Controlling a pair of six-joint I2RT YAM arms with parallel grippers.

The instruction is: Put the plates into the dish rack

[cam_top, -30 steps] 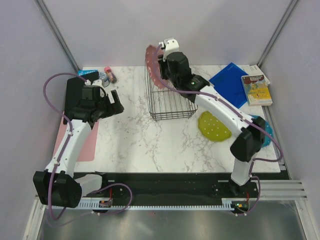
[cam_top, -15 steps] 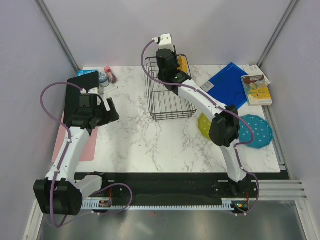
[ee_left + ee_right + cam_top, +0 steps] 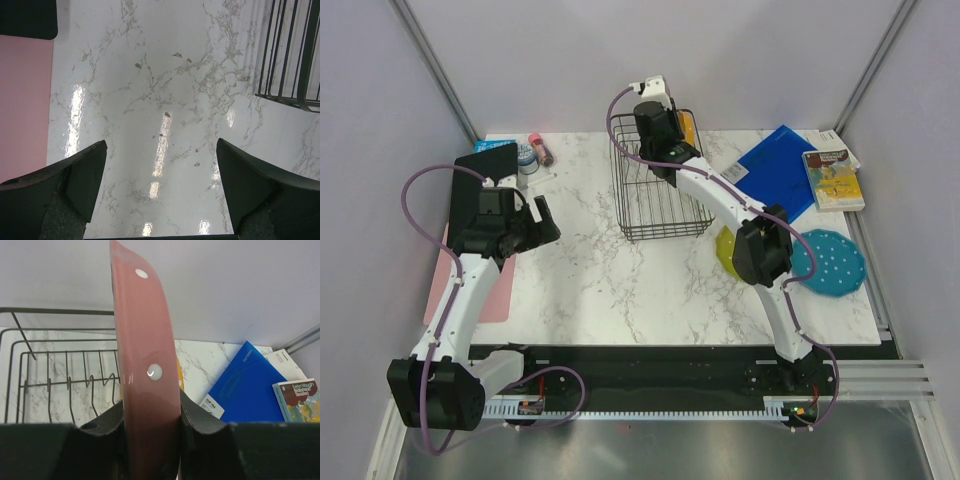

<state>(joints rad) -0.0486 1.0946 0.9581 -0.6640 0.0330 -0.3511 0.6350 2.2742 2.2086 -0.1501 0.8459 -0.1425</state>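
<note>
**Slotting step in hand**

Top view: the right gripper [image 3: 654,112] hangs above the dish rack [image 3: 665,218]. Left wrist: the left gripper [image 3: 160,185] gapes empty over the table [image 3: 150,90]. Right wrist: jaws clamp the pink plate [image 3: 145,365] upright; the next move probably calls for lowering it between prongs.

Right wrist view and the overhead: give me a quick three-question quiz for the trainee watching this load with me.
1. True or false: the left jaws are shut on a plate.
2. The right jaws hold the pink plate: A flat, face up; B upright on edge; C flat, face down.
3. Which colour of plate already stands in the dish rack?

Key: 1 false, they are open and empty. 2 B. 3 the orange-yellow plate.
</note>
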